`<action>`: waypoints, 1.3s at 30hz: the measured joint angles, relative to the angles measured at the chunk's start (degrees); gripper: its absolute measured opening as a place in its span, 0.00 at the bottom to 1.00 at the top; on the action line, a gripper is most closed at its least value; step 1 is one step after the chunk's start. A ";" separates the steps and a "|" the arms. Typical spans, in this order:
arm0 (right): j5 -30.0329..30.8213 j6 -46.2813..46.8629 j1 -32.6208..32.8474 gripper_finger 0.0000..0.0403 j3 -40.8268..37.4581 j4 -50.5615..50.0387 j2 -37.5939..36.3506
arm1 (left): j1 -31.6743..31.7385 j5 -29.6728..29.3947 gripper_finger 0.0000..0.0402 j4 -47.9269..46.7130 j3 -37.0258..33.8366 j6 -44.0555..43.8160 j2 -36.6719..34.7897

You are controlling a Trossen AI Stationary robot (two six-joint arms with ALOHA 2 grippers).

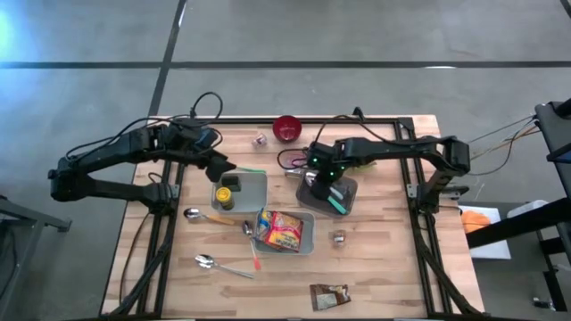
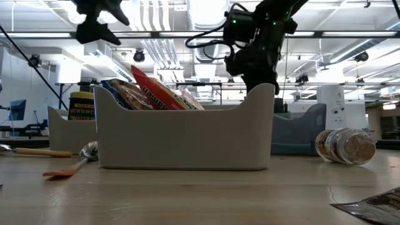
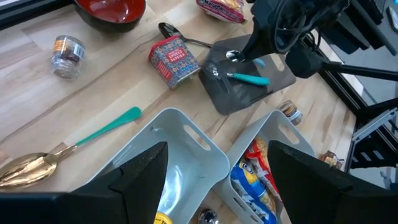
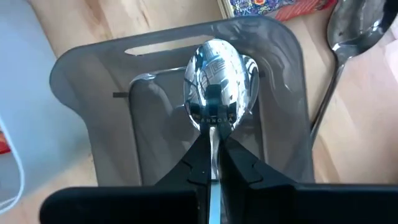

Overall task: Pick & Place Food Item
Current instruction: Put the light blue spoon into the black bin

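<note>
Spoon [image 4: 216, 84] hangs bowl-first over the grey tray [image 4: 81, 68], its handle running straight back between the right gripper [image 4: 214, 163] fingers, which are clamped on it. Release calls for lowering along that axis. Left gripper [image 3: 214, 163] waits over the white bins [image 3: 186, 140], fingers apart and empty.

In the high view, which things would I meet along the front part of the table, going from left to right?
Spoon with the wooden handle → silver spoon → white bin holding the snack bag → small jar. The dark packet lies nearer the front edge, overlapping the bin and the jar in left-right position.
</note>
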 joint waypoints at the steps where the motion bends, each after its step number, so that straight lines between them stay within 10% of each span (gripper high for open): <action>1: 0.00 0.01 0.00 0.02 -0.01 -0.02 0.40 | 0.00 -0.01 0.69 -0.19 0.00 0.00 0.00; 39: -2.60 6.81 0.61 0.02 -8.58 8.92 2.66 | -0.02 -0.43 0.69 3.64 -7.15 1.17 -0.04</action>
